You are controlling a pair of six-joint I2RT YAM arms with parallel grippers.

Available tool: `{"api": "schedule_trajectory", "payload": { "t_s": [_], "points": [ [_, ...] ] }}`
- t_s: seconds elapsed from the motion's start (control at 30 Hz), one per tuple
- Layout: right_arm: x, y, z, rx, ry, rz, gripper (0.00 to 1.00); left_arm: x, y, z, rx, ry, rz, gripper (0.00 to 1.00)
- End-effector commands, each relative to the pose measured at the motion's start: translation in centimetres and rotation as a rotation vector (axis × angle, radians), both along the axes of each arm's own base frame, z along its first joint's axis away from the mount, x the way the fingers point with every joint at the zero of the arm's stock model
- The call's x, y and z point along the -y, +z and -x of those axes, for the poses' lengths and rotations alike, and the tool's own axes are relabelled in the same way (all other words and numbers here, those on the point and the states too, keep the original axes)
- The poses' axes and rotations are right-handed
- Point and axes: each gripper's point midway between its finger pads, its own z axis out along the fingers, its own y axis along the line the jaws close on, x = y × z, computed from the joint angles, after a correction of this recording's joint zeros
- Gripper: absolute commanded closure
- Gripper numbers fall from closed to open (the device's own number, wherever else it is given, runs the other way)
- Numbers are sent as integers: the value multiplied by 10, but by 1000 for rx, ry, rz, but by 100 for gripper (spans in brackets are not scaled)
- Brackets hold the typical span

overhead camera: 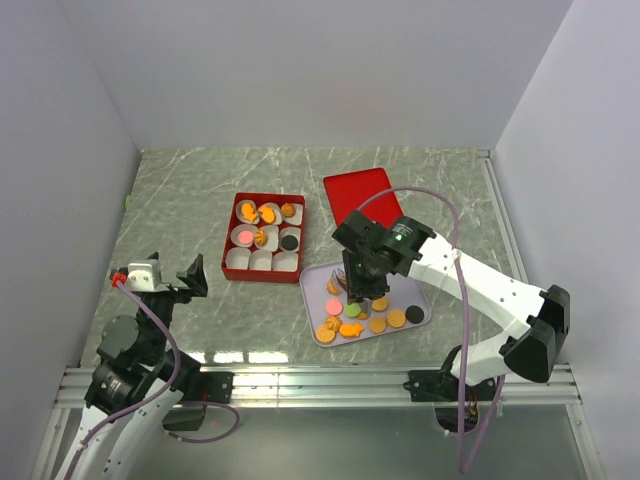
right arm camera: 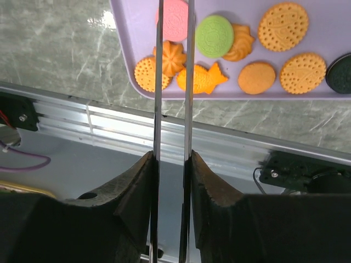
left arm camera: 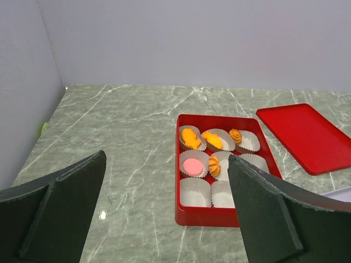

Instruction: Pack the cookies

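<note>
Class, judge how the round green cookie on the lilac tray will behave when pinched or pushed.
The round green cookie looks thin and flat, so it is probably light and unlikely to roll. Its embossed biscuit face suggests brittleness, so a hard pinch may crack it. On the smooth lilac tray it would likely slide.

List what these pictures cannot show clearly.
Top view: the right arm hides part of the tray.
Left wrist view: a finger of the left pincer covers the red box's near right corner.
Right wrist view: the top edge cuts the right pincer and pink cookie; grip unclear.
</note>
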Motion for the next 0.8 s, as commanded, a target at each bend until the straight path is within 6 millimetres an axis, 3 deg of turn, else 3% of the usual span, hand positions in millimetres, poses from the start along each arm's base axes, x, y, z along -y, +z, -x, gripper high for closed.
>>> {"api": "schedule_trajectory", "payload": {
  "t_s": [0.0,0.3,0.6,0.77],
  "points": [
    [-4,15,-9,49,9,-3,64,-1,11,6,53,-9,13,0],
    [-17,31,-16,65,15,-40,65,0,9,4,48,-15,3,0],
    [-32,62,-34,112,40,-48,65,0,11,6,55,-19,4,1],
    [-51,87,-46,150,61,-101,65,1,10,6,56,-24,3,1]
  ]
}}
